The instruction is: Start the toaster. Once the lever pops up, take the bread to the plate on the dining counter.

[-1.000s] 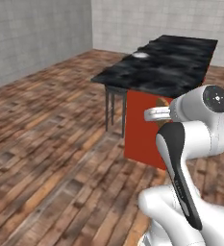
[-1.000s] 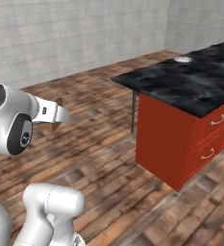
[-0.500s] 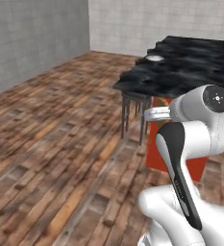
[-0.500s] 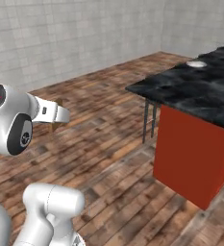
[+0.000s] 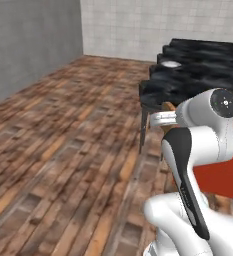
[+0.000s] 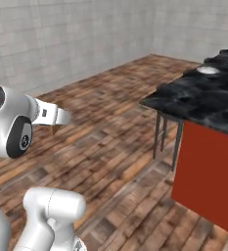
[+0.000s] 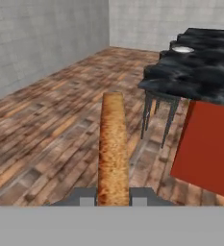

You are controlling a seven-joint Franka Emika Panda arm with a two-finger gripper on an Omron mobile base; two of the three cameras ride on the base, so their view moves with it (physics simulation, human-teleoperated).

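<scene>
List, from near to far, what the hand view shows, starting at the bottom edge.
Golden-brown slice of bread held edge-on in the hand → glossy black marble dining counter with red base panels → small round white plate on it → pale tiled back wall.

One bread [image 7: 113, 149], one plate [image 7: 182, 49], seemingly one dining counter [image 6: 203, 103].

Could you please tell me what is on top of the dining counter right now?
A plate sits on the dining counter, near its black top's edge. It is too small to tell whether anything lies on it. The far end of the top runs out of frame.
</scene>
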